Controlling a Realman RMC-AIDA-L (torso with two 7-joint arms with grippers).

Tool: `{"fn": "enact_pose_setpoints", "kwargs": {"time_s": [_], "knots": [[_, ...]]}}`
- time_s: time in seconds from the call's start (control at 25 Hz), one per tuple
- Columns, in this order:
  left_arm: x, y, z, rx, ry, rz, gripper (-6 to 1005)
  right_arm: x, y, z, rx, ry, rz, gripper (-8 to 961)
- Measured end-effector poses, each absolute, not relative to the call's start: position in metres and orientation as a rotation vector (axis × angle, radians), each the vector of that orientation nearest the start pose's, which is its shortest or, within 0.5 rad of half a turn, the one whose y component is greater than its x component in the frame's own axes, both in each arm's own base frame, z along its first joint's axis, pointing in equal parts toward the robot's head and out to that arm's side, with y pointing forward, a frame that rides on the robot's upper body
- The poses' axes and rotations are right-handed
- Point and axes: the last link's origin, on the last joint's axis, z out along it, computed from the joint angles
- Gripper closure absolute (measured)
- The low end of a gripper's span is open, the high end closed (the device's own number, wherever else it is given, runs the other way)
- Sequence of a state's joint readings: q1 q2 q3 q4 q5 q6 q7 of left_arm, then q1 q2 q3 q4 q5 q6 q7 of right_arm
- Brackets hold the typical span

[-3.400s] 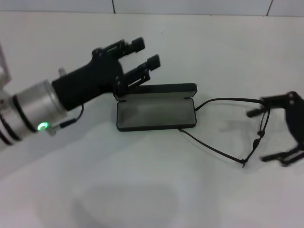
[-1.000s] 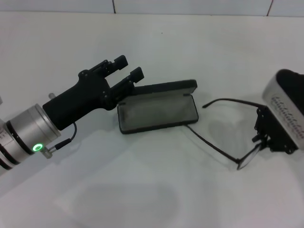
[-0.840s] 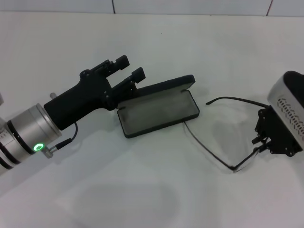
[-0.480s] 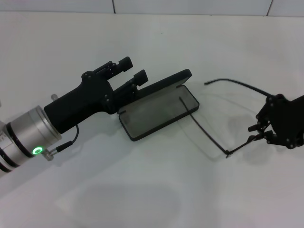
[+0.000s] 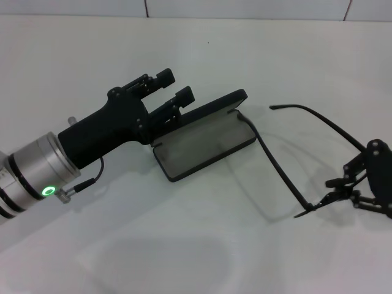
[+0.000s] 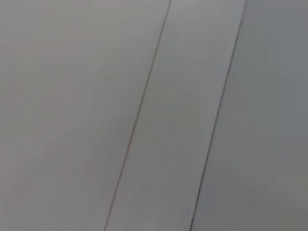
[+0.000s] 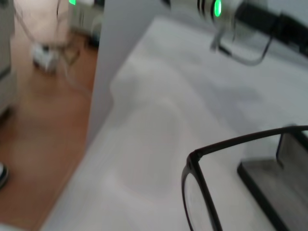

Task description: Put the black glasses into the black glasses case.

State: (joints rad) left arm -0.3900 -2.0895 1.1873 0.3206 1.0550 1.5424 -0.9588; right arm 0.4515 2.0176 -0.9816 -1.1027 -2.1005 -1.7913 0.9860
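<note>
Right tool [image 5: 358, 190] pinches the glasses [image 5: 288, 177] by the front, above the counter [image 5: 184, 257], 1 temple tip hovering over the open case [image 5: 205, 142]; left tool [image 5: 174, 92], fingers spread, hovers above case lid

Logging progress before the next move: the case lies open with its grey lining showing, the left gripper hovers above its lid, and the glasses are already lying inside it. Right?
Not quite. The black glasses are not inside: the head view shows them held by the right gripper beside the black glasses case, one temple tip only reaching its edge. The case is open, with the left gripper above its lid.
</note>
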Motion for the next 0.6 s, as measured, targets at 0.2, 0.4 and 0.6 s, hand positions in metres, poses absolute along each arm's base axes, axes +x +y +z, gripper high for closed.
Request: {"fn": "enact_pose_setpoints", "kwargs": {"time_s": [0.2, 0.4, 0.6], "knots": [[-0.244, 0.284, -0.027, -2.340, -0.497, -1.386, 419, 0.241, 0.304, 0.028, -2.898, -0.525, 0.456, 832], [-0.230, 0.276, -0.021, -2.389, -0.394, -1.508, 420, 0.237, 0.312, 0.013, -2.839, -0.396, 0.647, 831], [-0.216, 0.282, -0.027, -2.468, -0.345, -1.516, 420, 0.223, 0.317, -0.004, -2.879, -0.350, 0.747, 830]]}}
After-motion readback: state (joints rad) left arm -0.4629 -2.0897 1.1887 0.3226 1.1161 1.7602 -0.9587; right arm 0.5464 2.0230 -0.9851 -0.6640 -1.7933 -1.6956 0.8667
